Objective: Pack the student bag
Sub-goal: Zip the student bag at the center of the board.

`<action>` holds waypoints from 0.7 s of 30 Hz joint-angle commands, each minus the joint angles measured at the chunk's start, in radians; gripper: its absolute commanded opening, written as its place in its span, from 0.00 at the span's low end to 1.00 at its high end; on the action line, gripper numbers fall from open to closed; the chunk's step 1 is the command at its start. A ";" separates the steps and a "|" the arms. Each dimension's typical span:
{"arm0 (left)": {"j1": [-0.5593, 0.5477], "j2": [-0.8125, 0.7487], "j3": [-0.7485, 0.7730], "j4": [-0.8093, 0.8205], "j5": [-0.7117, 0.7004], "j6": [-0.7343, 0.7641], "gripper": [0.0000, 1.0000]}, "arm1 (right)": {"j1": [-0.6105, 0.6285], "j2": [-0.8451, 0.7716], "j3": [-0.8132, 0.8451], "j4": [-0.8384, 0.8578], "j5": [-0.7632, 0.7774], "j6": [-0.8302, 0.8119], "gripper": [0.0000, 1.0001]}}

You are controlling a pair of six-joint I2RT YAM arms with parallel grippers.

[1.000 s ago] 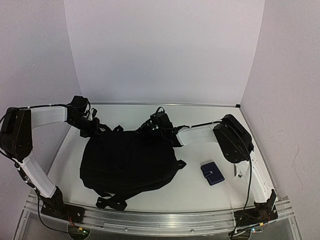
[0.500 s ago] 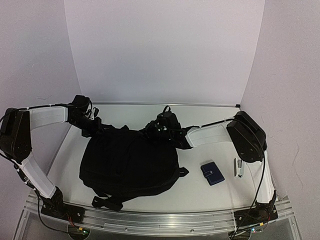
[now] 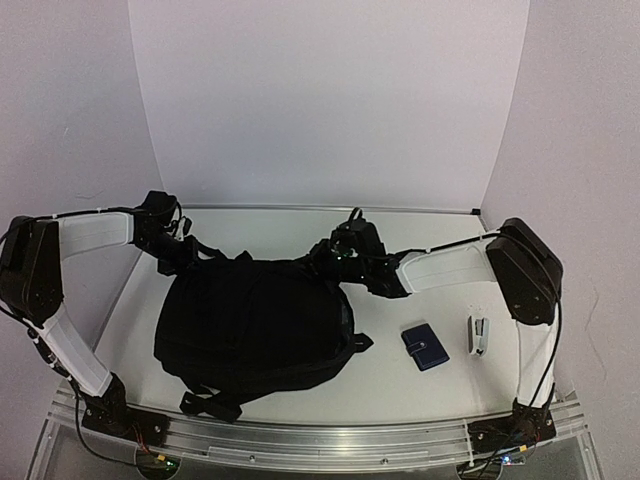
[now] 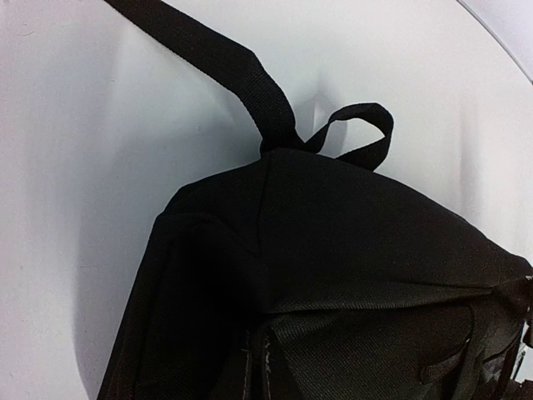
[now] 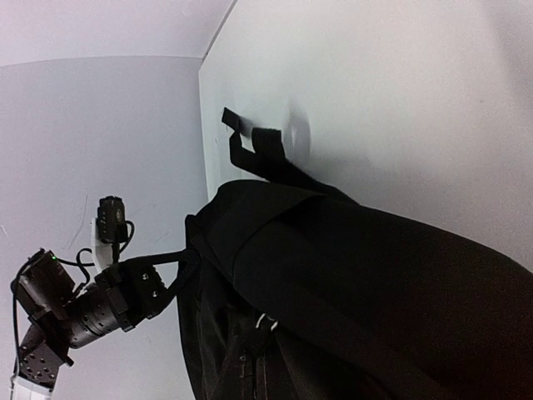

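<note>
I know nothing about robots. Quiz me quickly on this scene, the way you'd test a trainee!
1. Which item is biggest? A) dark-blue wallet B) student bag C) small white tool
2. True or false: the wallet lies inside the bag.
3. Fill in: the gripper nearer the wallet is the ___ one.
Key: 1 B. 2 False: it lies on the table. 3 Right: the right gripper.
</note>
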State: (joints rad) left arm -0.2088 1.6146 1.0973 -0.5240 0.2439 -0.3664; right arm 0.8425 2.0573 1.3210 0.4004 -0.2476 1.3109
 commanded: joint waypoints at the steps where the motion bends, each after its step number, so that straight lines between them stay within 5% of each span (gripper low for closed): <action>1: 0.029 -0.042 0.017 -0.017 -0.135 0.013 0.00 | -0.017 -0.115 -0.045 0.046 0.034 0.002 0.00; 8: 0.028 -0.060 0.009 0.011 -0.063 0.042 0.00 | -0.019 -0.096 -0.035 0.049 0.008 -0.020 0.00; 21: 0.039 -0.051 0.029 -0.030 -0.157 0.016 0.00 | -0.019 -0.190 -0.167 0.048 -0.010 -0.021 0.00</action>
State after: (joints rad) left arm -0.1998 1.5890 1.0973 -0.5382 0.1952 -0.3396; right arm 0.8295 1.9673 1.2061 0.4106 -0.2565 1.3010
